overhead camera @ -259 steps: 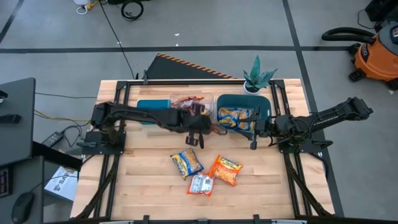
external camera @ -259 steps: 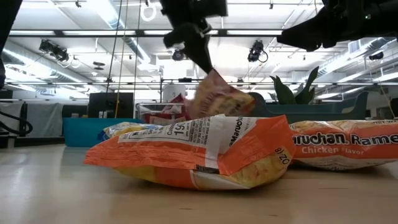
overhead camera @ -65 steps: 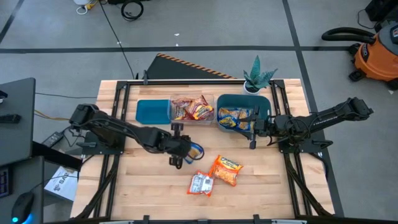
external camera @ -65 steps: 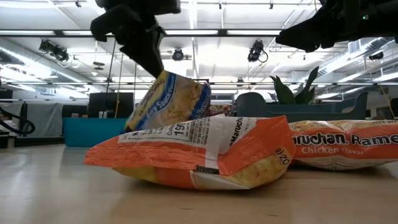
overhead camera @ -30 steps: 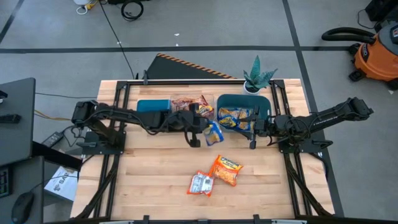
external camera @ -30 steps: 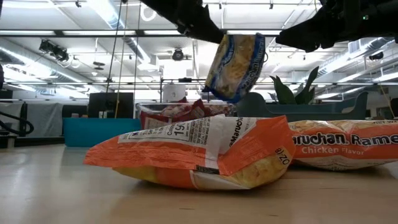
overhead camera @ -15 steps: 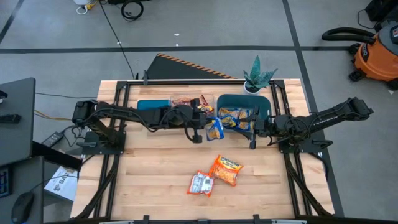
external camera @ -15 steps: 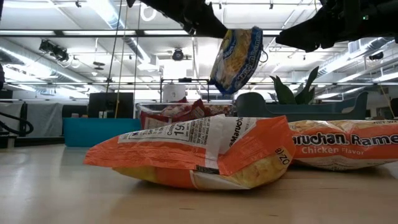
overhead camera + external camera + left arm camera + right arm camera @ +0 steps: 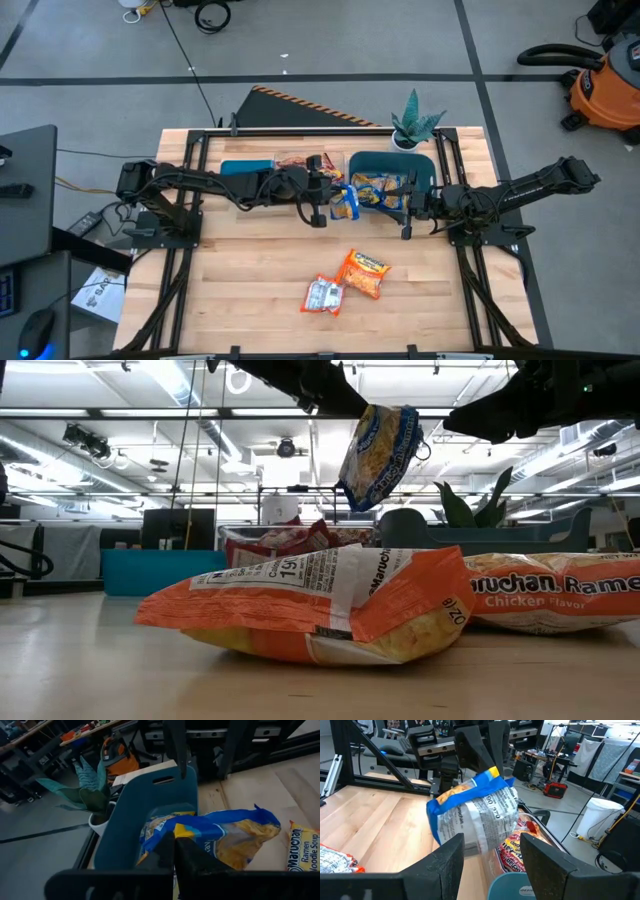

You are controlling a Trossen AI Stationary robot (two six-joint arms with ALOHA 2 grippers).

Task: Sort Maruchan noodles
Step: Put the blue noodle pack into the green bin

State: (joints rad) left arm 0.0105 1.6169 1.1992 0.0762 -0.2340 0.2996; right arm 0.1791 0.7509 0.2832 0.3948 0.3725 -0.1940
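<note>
Wooden worktop, bins along its far edge. Our left gripper pinches a yellow-and-blue packet in midair beside the teal bin — we should clear the rim before releasing. Right gripper waits open nearby.

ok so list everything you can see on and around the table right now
yellow-and-blue crinkly noodle packet: one, held in the air at the teal bin's near edge
orange noodle packet: one, table front
white-and-red noodle packet: one, beside it
deep teal plastic bin: one, back right, yellow-and-blue packets inside
clear plastic bin: one, back middle, red packets inside
flat teal tray: one, back left
potted plant: one, green, back corner
left gripper: shut on the packet
right gripper: open, beside the teal bin
</note>
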